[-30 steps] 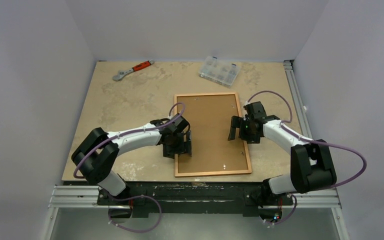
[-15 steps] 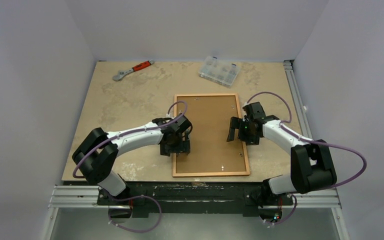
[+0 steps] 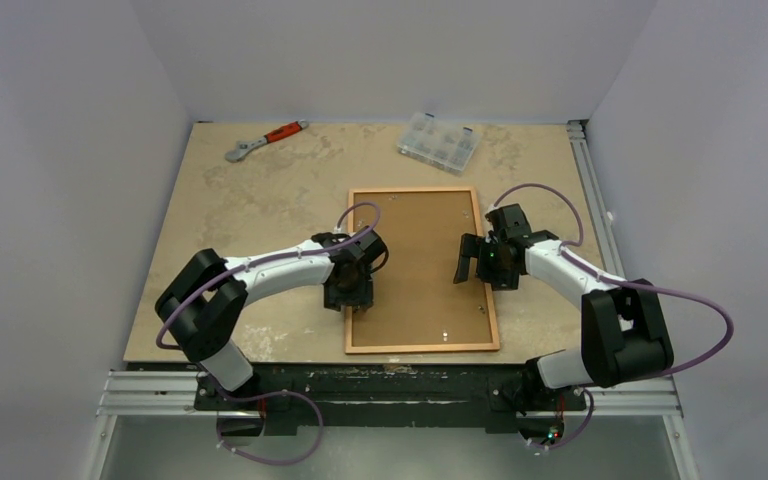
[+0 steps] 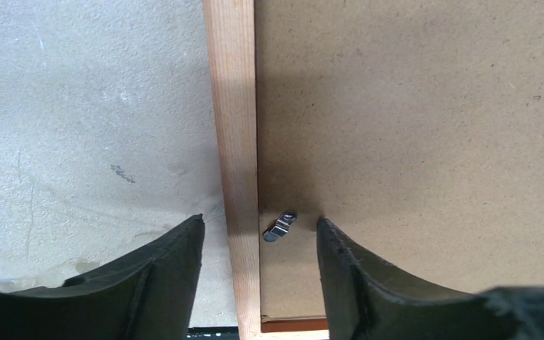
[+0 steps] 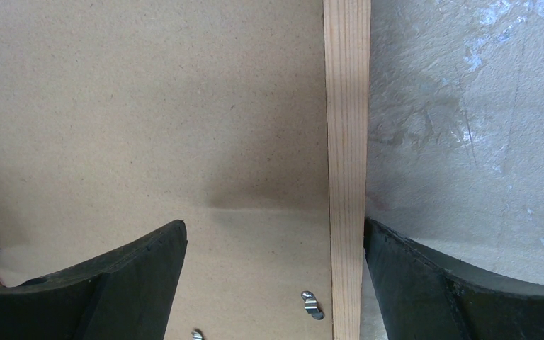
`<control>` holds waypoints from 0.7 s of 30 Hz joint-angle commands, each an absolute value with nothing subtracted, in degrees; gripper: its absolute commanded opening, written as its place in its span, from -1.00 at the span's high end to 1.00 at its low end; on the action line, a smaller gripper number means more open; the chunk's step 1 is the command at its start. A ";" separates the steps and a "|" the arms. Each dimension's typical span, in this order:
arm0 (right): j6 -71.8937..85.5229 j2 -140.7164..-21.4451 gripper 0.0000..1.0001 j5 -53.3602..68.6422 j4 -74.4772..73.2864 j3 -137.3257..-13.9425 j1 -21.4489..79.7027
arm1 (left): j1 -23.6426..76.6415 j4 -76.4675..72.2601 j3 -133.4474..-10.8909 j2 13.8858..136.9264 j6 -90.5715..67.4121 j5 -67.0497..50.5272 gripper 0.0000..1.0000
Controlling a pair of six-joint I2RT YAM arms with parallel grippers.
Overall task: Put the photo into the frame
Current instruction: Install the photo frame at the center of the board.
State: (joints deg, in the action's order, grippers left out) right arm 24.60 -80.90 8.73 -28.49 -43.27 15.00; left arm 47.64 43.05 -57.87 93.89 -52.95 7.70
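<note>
Beige mottled table [image 3: 260, 200], white walls. The frame [image 3: 412, 189] lies back-up mid-table with the brown backing board [image 3: 420, 250] seated in it; the photo isn't visible. Your left gripper [image 4: 260, 227] is part-open astride the left rail, over a small metal clip [image 4: 280, 227]. Your right gripper [image 5: 275, 230] is spread wide astride the right rail, gripping nothing. The frame looks thin, stiff and light; pinch a rail across its width, not the board.

Soft, even light from above. Both wrist views are sharp, with a dim shadow crossing the backing board [image 4: 411, 127] and frame [image 4: 235, 106].
</note>
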 commanded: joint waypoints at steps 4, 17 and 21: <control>25.67 -81.08 -0.86 10.86 -30.67 -44.20 15.62 | 46.21 41.05 -56.35 93.51 -50.79 5.64 0.02; 25.88 -81.63 -0.86 11.11 -30.66 -45.04 15.59 | 45.88 40.51 -54.94 93.09 -50.19 4.81 0.62; 25.80 -81.72 -0.86 11.07 -30.75 -45.28 15.63 | 45.88 40.60 -55.17 93.32 -50.13 5.21 0.87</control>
